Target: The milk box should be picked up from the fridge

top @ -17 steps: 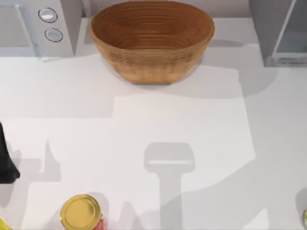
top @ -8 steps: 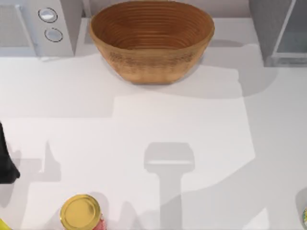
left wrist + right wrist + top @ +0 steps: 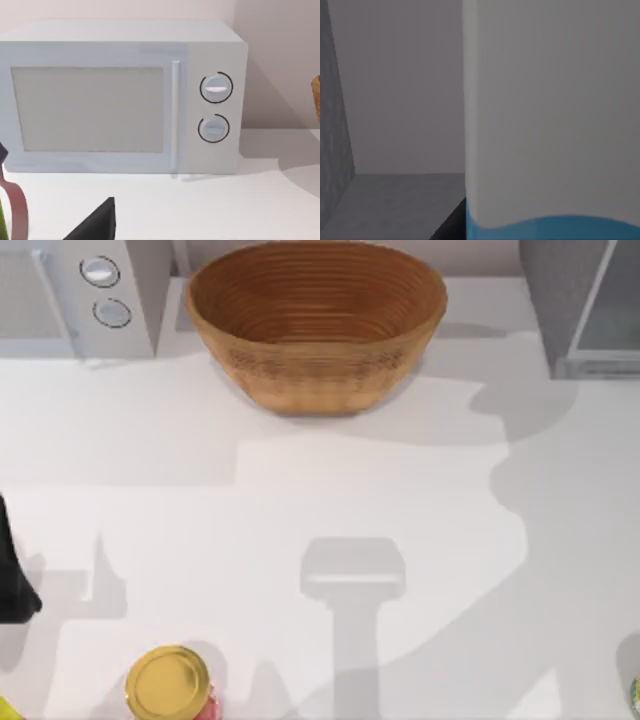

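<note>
milk box (image 3: 550, 115): upright, long axis vertical, inside fridge (image 3: 580, 305) | right pincer: state unclear | left arm (image 3: 12, 570): parked

White table (image 3: 300, 500) crossed by soft grey shadows. Light-grey microwave (image 3: 125, 95) with two round knobs at the far left corner, against a pale wall (image 3: 270, 60). Woven basket (image 3: 315, 325) at the far edge.
</note>
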Robot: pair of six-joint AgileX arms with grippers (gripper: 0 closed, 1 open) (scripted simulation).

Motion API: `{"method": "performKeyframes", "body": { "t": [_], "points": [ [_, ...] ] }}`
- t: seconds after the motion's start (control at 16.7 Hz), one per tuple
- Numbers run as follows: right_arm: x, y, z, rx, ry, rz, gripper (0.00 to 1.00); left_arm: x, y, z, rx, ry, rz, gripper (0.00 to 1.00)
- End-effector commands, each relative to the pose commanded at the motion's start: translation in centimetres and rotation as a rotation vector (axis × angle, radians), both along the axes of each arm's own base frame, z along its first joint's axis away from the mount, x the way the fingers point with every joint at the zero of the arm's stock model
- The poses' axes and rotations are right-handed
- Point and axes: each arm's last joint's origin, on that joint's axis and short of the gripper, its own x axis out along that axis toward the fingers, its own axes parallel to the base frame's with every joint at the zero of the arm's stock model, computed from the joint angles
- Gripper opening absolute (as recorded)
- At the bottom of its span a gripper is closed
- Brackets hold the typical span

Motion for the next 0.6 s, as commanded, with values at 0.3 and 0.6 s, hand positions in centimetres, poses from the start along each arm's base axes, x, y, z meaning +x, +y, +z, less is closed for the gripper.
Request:
{"method": "performKeyframes", "body": {
  "t": [0.3,0.6],
  "points": [
    [-0.1,0.0,1.8,-0.002,-0.003,0.0,0.0,0.0,0.0,0.0,0.0,0.0,0.0,1.0],
    [-0.9,0.1,1.9,-0.001,-0.008,0.007,0.0,0.0,0.0,0.0,0.0,0.0,0.0,1.0]
  ]
}}
